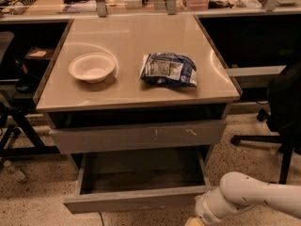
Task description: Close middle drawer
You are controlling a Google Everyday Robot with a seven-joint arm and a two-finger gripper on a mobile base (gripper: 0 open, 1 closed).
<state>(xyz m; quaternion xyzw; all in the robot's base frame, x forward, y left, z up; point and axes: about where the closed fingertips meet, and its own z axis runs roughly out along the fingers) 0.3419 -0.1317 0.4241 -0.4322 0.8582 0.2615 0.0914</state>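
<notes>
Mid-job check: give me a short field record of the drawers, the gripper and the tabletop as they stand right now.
target: wide grey wood-grain middle drawer, plain front, pulled well out, not yet closed
effector: gripper at the view's bottom edge, by the right end of that drawer's front, on the white arm
contact: cannot tell whether it touches the front
above: upper drawer, grey front with pale scratch marks, seems slightly ajar
surface: tan top bearing a white round bowl on the left and a crumpled blue snack bag on the right

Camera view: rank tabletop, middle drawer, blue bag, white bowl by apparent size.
1. tabletop
2. middle drawer
3. blue bag and white bowl: look about alike, unranked.
Claw: lower right, by the drawer's front right corner.
</notes>
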